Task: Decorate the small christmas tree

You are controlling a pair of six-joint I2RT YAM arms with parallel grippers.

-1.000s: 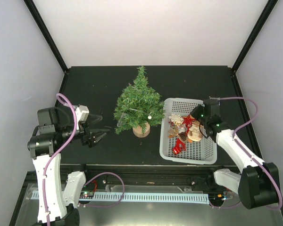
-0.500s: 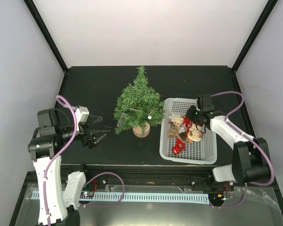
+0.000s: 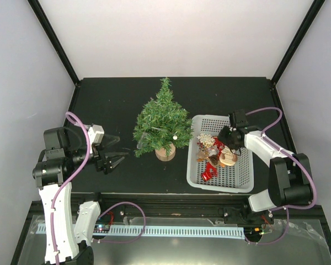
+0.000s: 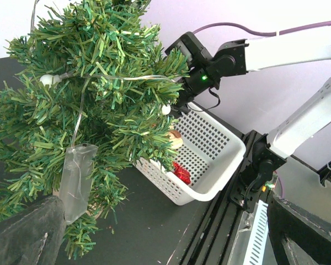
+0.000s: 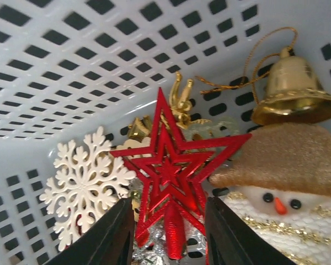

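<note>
Tree: the small dark-green christmas tree (image 3: 163, 124) stands upright on its round wooden disc base (image 3: 166, 152). It is mid-table on the black tabletop (image 3: 116, 99), just left of the white perforated plastic basket (image 3: 220, 183).
Left gripper: the left gripper (image 3: 117, 159) hangs left of the tree, pointed at it and touching nothing. I read its jaws as spread, because its wrist view has a dark finger (image 4: 22, 232) at each bottom corner with a wide space between.
Left wrist only: a thin wire with white bulbs (image 4: 46, 79) runs through the branches. A clear plastic case (image 4: 77, 179) hangs from the wire, low in the needles. From above I catch only one bulb.
Right gripper: the right gripper (image 3: 224, 142) is down inside the basket. The top view gives me only a jumble of red and tan beneath it.
Right wrist only: the fingers (image 5: 107, 237) flank the lower points of a red glitter star (image 5: 174, 165). Whether they pinch it, I cannot tell.
Basket contents: beside the star lie a white snowflake (image 5: 85, 185), a gold bell (image 5: 289, 91) and a snowman in a tan hat (image 5: 284, 190).
</note>
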